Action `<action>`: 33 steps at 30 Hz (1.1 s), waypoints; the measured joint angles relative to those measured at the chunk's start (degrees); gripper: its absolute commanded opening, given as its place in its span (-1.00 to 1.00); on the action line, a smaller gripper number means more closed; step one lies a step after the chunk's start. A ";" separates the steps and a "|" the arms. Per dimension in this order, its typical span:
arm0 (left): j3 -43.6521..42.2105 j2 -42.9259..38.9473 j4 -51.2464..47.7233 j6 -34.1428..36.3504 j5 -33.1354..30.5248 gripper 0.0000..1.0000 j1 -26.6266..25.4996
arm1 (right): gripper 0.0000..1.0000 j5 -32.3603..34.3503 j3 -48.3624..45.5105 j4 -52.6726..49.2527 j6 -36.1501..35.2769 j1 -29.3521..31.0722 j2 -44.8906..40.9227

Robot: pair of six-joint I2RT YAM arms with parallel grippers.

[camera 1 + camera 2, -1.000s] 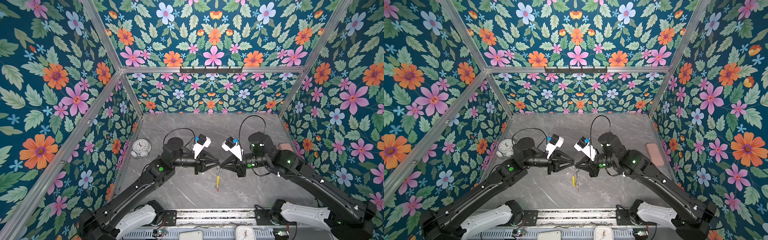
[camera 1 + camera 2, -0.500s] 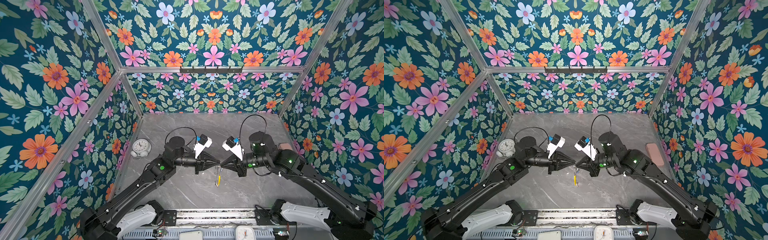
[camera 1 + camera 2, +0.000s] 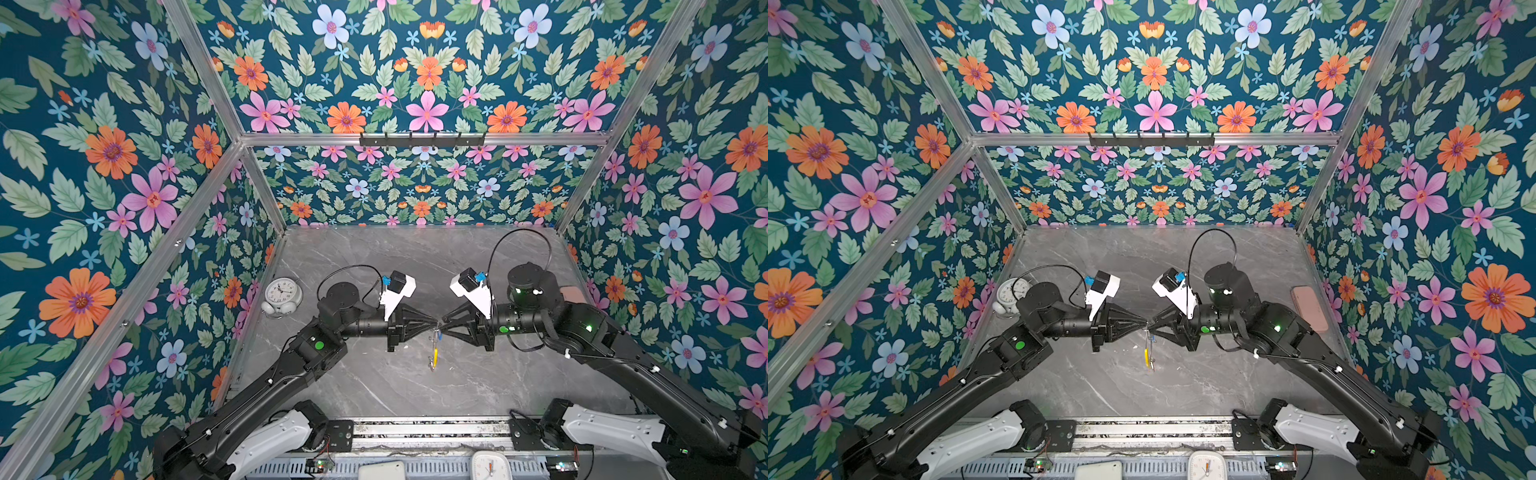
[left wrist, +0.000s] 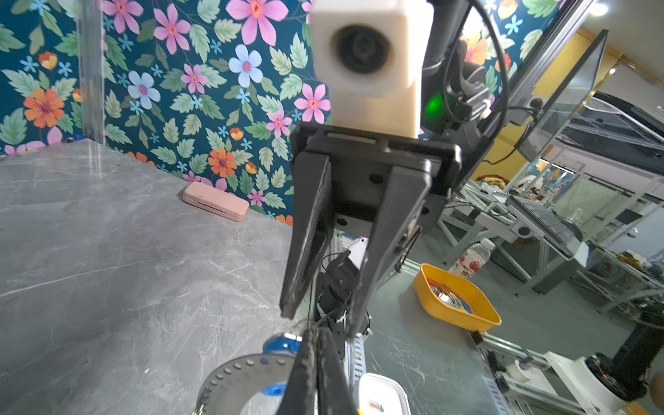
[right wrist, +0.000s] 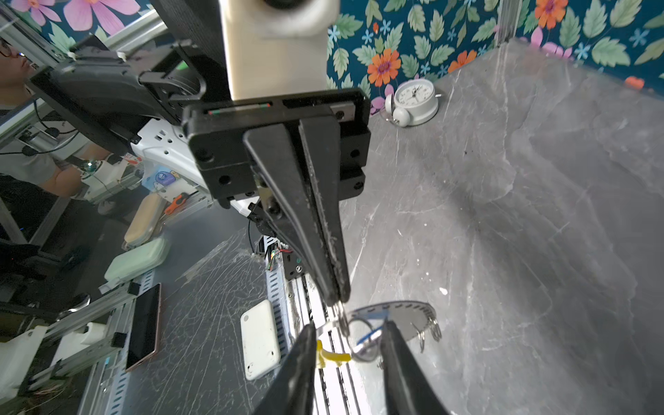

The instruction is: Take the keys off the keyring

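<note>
The two arms meet tip to tip above the middle of the worktop [image 3: 374, 266], and the keyring [image 5: 402, 312] hangs just under that meeting point. The left pincer [image 5: 337, 295] is closed tight on the ring's uppermost edge. Whether it nips the grey hoop itself or one of the small split rings [image 5: 429, 332] I cannot tell.

From that hold the hoop drops toward the worktop. Both top views show it edge-on as a thin line with the yellow sleeve [image 3: 434, 356] low on it, so its flat face is turned toward the arms rather than upward.

The right pincer [image 5: 348, 327] stands partly open and grips nothing. Its jaws are apart and pointed at the hoop's upper part, just beside the left pincer's tips. The blue-tagged key [image 4: 283, 345] shows against the hoop close below those tips.

As I judge it, the right arm is the free one and sits nearest the key. The coming move turns on closing on the blue-tagged key rather than the hoop behind it, then drawing away from the left pincer's hold.
</note>
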 measured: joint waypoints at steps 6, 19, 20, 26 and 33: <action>-2.67 -2.32 5.38 -1.75 -2.21 -1.00 0.00 | -0.10 1.64 -9.46 10.99 2.21 0.26 -7.19; -7.13 -4.31 19.43 -7.56 -5.77 -1.00 0.00 | -0.05 0.98 -19.34 29.16 6.69 1.86 -9.35; -7.34 -4.31 20.17 -7.69 -5.95 -1.00 0.00 | -0.04 1.01 -19.47 29.81 6.82 2.08 -9.07; -8.31 -4.04 23.58 -9.57 -6.54 -1.00 0.00 | -0.06 2.12 -19.78 32.02 6.82 2.99 -6.80; -9.14 -3.72 25.51 -10.93 -6.51 -1.00 -0.04 | -0.11 4.26 -19.54 33.09 6.78 3.26 -5.05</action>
